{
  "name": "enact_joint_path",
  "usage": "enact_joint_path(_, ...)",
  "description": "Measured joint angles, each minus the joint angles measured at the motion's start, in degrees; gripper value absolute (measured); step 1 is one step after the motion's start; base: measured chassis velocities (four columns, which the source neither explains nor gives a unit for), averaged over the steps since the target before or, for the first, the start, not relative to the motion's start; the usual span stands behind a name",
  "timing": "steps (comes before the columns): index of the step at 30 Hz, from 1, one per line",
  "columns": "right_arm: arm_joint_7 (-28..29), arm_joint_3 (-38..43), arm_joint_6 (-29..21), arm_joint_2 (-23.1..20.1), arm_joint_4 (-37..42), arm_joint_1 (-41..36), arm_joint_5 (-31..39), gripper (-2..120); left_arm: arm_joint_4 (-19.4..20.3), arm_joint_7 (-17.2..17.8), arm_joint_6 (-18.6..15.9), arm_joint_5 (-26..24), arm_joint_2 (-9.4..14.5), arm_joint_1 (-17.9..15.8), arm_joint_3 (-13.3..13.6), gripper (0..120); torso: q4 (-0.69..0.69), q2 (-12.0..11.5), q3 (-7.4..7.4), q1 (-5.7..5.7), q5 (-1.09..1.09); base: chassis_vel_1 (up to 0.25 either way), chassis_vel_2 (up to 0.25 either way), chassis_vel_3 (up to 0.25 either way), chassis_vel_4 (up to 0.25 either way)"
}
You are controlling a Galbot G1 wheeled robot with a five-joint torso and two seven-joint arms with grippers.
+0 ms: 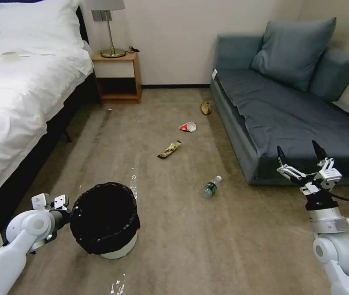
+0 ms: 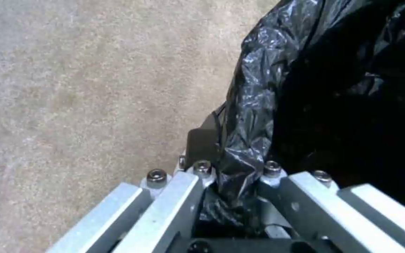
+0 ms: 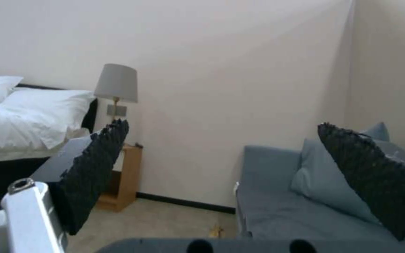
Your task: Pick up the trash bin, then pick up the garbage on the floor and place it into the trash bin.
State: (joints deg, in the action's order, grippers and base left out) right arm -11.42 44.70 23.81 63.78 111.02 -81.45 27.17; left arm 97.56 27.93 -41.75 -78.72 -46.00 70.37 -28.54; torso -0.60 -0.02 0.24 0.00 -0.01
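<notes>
The trash bin (image 1: 113, 241), white with a black bag liner (image 2: 258, 105) over its rim, is at the lower left, standing upright. My left gripper (image 1: 69, 213) is shut on the liner-covered rim at the bin's left side. On the carpet lie the garbage pieces: a clear bottle with a green label (image 1: 210, 187), a yellow-brown wrapper (image 1: 169, 149), a red-and-white packet (image 1: 188, 126) and a brown banana peel (image 1: 205, 107) (image 3: 216, 231). My right gripper (image 1: 301, 157) (image 3: 230, 175) is held up at the right, open, in front of the sofa.
A white bed (image 1: 23, 90) runs along the left, a wooden nightstand (image 1: 119, 76) with a lamp (image 1: 109, 24) stands at the back. A grey-blue sofa (image 1: 297, 119) with a cushion lines the right. Carpet lies open between them.
</notes>
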Motion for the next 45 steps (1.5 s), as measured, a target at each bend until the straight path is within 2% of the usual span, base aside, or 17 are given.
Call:
enact_joint_path(4, 0.6, 0.1, -0.5, 0.0, 0.5, 0.0, 0.8, 100, 1.5, 0.6, -0.2, -0.1, -0.5, 1.6, -1.8, 3, -0.01, 0.0, 0.02, 0.00, -0.11, 0.000, 0.000, 0.000, 0.000)
enact_joint_path(7, 0.8, 0.2, -0.5, 0.2, 0.5, 0.1, 0.9, 100, 3.5, -1.0, -0.5, 0.5, -0.2, 3.4, -3.9, 2, -0.01, 0.0, 0.04, 0.00, -0.17, 0.000, 0.000, 0.000, 0.000)
enact_joint_path(9, 0.8, 0.2, -0.5, 0.8, 0.5, 0.1, 0.9, 100, 6.7, -4.9, -1.0, 3.0, 0.4, 4.9, -7.2, 2, -0.02, 0.0, 0.05, 0.00, -0.20, 0.000, 0.000, 0.000, 0.000)
enact_joint_path(10, 0.8, 0.2, -0.5, 0.8, 0.5, 0.1, 0.9, 100, 6.7, -4.9, -1.0, 3.0, 0.4, 4.9, -7.2, 2, -0.02, 0.0, 0.05, 0.00, -0.20, 0.000, 0.000, 0.000, 0.000)
enact_joint_path(11, 0.8, 0.1, -0.6, 1.2, 0.5, 0.1, 0.9, 100, 8.5, -6.5, -0.4, 4.5, 0.8, 5.4, -9.0, 2, -0.04, 0.0, 0.04, 0.01, -0.02, 0.000, 0.000, 0.000, 0.000)
enact_joint_path(13, 0.8, -0.1, -0.6, 1.4, 0.5, 0.2, 0.8, 100, 9.3, -7.0, 0.0, 5.6, 1.0, 5.6, -9.8, 2, -0.03, 0.0, 0.04, 0.00, -0.04, 0.000, 0.000, 0.000, 0.000)
enact_joint_path(15, 1.0, -0.3, -0.7, 1.7, 0.5, 0.5, 0.7, 100, 10.2, -9.7, 2.6, 11.6, 1.2, 5.5, -11.3, 2, -0.01, 0.0, 0.04, 0.00, -0.11, 0.000, 0.000, 0.000, 0.000)
enact_joint_path(16, 1.0, -0.3, -0.7, 1.7, 0.5, 0.5, 0.7, 100, 10.2, -9.7, 2.6, 11.6, 1.2, 5.5, -11.3, 2, -0.01, 0.0, 0.04, 0.00, -0.11, 0.000, 0.000, 0.000, 0.000)
enact_joint_path(18, 1.3, -0.4, -0.9, 2.0, 0.7, 0.7, 0.7, 100, 10.5, -14.4, 7.6, 21.6, 1.4, 5.3, -12.5, 2, 0.02, 0.0, 0.03, 0.00, -0.06, 0.000, 0.000, 0.000, 0.000)
enact_joint_path(19, 1.3, -0.4, -0.9, 2.0, 0.7, 0.7, 0.7, 100, 10.5, -14.4, 7.6, 21.6, 1.4, 5.3, -12.5, 2, 0.02, 0.0, 0.03, 0.00, -0.06, 0.000, 0.000, 0.000, 0.000)
enact_joint_path(21, 1.6, -0.4, -1.0, 2.2, 0.8, 0.7, 0.7, 100, 10.6, -21.2, 15.0, 29.8, 1.4, 5.2, -13.2, 2, 0.01, 0.0, 0.03, 0.01, -0.08, 0.000, 0.000, 0.000, 0.000)
enact_joint_path(22, 1.6, -0.4, -1.0, 2.2, 0.8, 0.7, 0.7, 100, 10.6, -21.2, 15.0, 29.8, 1.4, 5.2, -13.2, 2, 0.01, 0.0, 0.03, 0.01, -0.08, 0.000, 0.000, 0.000, 0.000)
enact_joint_path(23, 1.9, -0.3, -1.0, 2.3, 0.8, 0.8, 0.7, 100, 11.0, -25.5, 19.9, 33.2, 1.4, 5.3, -13.8, 2, -0.01, 0.0, 0.02, 0.00, -0.07, 0.000, 0.000, 0.000, 0.000)
enact_joint_path(25, 2.3, -0.2, -1.2, 2.7, 0.7, 1.2, 0.7, 100, 12.0, -30.7, 25.6, 34.8, 1.5, 5.3, -14.1, 2, -0.02, 0.0, 0.02, 0.00, -0.04, 0.000, 0.000, 0.000, 0.000)
enact_joint_path(29, 2.6, -0.5, -1.4, 3.1, 0.5, 1.9, 0.8, 100, 11.4, -32.0, 28.5, 35.6, 1.4, 4.3, -14.1, 2, 0.00, 0.0, 0.02, 0.00, -0.04, 0.000, 0.000, 0.000, 0.000)
enact_joint_path(35, 2.9, -0.7, -1.8, 3.2, -0.5, 2.7, 0.8, 100, 9.4, -32.9, 29.7, 35.0, 1.2, 3.9, -15.6, 2, 0.00, 0.0, 0.02, 0.00, -0.03, 0.000, 0.000, 0.000, 0.000)
enact_joint_path(45, 7.2, -0.9, -4.6, 2.9, -2.4, 4.0, 0.6, 100, 7.5, -29.4, 26.5, 28.9, 0.2, 4.4, -19.0, 2, -0.01, 0.0, 0.02, 0.00, -0.06, 0.000, 0.000, 0.000, 0.000)
